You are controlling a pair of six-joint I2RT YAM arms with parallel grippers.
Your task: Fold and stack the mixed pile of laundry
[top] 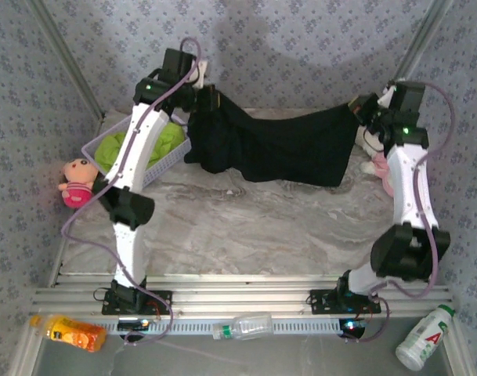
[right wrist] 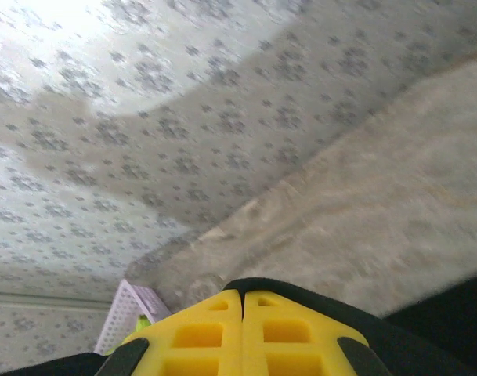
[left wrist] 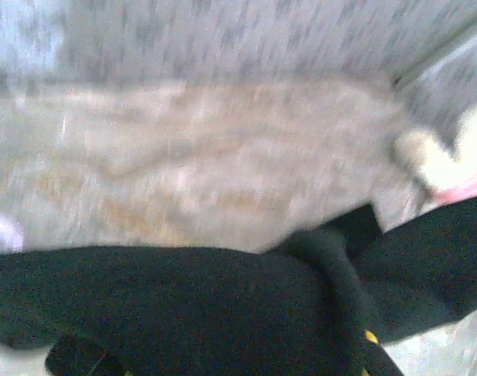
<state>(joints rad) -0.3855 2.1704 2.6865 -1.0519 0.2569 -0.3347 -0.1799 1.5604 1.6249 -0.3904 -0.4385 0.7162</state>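
Two grippers hold one soft black cloth T-shirt (top: 285,149) stretched in the air across the upper middle of the top view: your left gripper (top: 212,100) pinches its left end, and your right gripper (right wrist: 243,337) is pressed together on its right end. Pull them further apart and, I judge, a hem may slip free, or the hanging left fold may snag the one lavender plastic basket (top: 164,168) at upper left, where the one lime-green cloth T-shirt (top: 113,149) lies. You also have two pink plush toys, one toy (top: 75,182) at mid-left and the other toy (top: 373,164) beside the right arm.
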